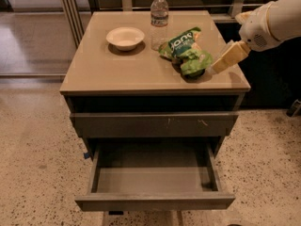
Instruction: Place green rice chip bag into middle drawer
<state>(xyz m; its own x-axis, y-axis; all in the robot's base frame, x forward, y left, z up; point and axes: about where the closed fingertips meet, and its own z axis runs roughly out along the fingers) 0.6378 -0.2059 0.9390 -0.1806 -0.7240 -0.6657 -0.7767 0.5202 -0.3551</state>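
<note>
The green rice chip bag [185, 51] lies crumpled on the cabinet top [117, 69], right of centre, next to the water bottle. My gripper [211, 70] reaches in from the right on the white arm [273, 22]; its tip hovers above the bag's right end, clear of it. The middle drawer [155, 202] is pulled out below, its plain front panel toward me and its inside empty. The drawer front with white scratch marks [155, 125] above it is shut.
A clear plastic water bottle [159, 20] stands upright just behind the bag. A shallow white bowl [125, 37] sits at the back left of the top. Speckled floor surrounds the cabinet; a dark wall and rails stand behind it.
</note>
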